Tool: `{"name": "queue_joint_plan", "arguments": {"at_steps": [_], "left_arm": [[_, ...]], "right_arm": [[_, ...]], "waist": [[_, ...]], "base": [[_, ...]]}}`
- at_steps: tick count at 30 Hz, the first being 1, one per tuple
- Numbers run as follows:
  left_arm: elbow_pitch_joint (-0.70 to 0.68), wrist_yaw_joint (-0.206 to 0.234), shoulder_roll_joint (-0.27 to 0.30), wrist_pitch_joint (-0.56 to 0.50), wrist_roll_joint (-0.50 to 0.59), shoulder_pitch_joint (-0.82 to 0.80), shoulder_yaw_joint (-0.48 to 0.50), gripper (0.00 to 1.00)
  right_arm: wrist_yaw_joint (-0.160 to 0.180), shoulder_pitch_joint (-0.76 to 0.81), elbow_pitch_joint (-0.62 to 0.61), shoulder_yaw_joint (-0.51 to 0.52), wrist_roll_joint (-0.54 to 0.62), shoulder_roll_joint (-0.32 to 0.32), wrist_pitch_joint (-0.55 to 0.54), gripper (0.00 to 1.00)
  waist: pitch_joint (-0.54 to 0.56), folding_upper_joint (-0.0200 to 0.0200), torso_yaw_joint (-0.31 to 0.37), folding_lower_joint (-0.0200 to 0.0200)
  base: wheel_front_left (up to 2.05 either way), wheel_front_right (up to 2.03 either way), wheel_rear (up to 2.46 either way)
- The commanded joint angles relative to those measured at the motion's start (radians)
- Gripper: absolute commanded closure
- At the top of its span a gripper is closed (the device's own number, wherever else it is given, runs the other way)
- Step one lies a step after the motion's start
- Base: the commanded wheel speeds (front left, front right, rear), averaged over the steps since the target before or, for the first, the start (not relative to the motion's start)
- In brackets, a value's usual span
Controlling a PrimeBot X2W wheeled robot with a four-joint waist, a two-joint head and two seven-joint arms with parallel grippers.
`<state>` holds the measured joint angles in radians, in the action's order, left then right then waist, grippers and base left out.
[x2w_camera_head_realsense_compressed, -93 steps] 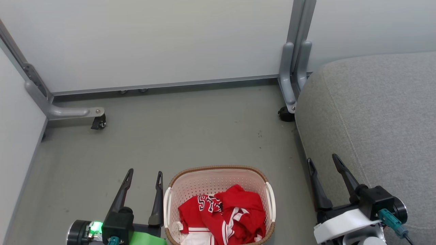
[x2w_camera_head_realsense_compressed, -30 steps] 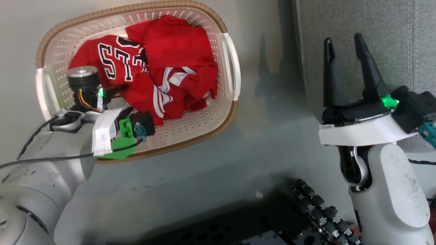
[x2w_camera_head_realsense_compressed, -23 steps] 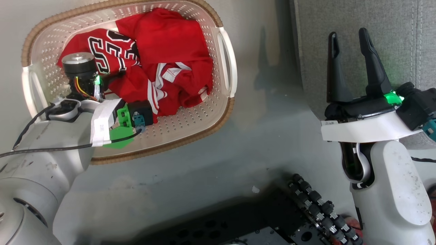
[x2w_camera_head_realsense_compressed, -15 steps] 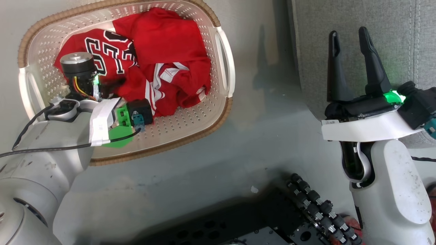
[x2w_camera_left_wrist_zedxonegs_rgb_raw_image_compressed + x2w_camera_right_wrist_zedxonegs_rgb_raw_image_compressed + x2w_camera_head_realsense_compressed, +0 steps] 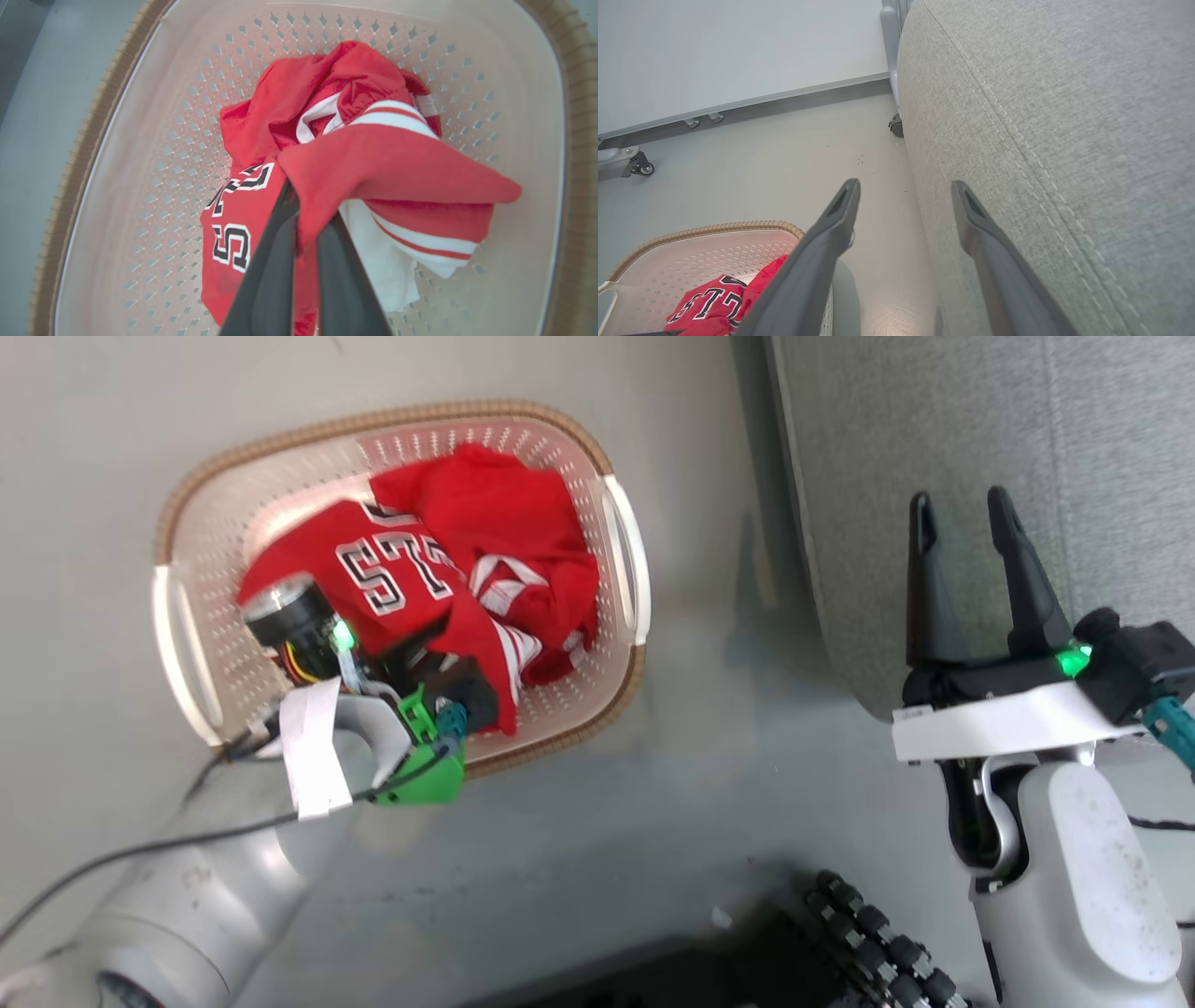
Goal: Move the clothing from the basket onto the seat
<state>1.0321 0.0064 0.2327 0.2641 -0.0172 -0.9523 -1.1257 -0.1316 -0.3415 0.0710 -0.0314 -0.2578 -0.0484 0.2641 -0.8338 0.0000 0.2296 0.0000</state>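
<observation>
Possibly the left tool (image 5: 303,210), pinching one thin fold of clothing (image 5: 373,158), drops it on the floor (image 5: 653,803) before the seat (image 5: 1027,429). The right tool (image 5: 961,504) is spread.

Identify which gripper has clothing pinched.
The left gripper, inside the basket, shut on a fold of red clothing; the right gripper is open and empty near the seat.

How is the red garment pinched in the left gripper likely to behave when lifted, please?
Probably floppy: the red garment drapes limply from the shut left gripper. Likely light, as one pinch holds the fold up. Trailing ends might snag on the basket.
</observation>
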Motion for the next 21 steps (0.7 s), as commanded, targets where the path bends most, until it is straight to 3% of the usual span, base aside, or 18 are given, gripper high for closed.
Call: {"name": "queue_joint_plan", "arguments": {"at_steps": [1, 14, 21], "left_arm": [[-0.033, 0.013, -0.002, 0.0, -0.031, 0.043, 0.016, 1.0], [-0.31, 0.119, 0.011, 0.0, -0.218, 0.345, 0.207, 1.0], [-0.408, 0.136, -0.014, 0.0, -0.332, 0.538, 0.364, 1.0]], "right_arm": [[0.002, 0.03, 0.01, 0.006, 0.013, -0.004, 0.001, 0.0], [0.002, 0.202, 0.054, -0.038, 0.055, -0.004, 0.001, 0.0], [0.002, 0.312, 0.093, -0.083, 0.076, -0.004, 0.001, 0.0]], "waist": [[0.137, 0.0, -0.05, 0.0], [0.517, 0.0, -0.121, 0.0], [0.706, 0.0, -0.127, 0.0]], "base": [[0.0, 0.0, 0.0], [0.0, 0.0, 0.0], [0.0, 0.0, 0.0]]}}
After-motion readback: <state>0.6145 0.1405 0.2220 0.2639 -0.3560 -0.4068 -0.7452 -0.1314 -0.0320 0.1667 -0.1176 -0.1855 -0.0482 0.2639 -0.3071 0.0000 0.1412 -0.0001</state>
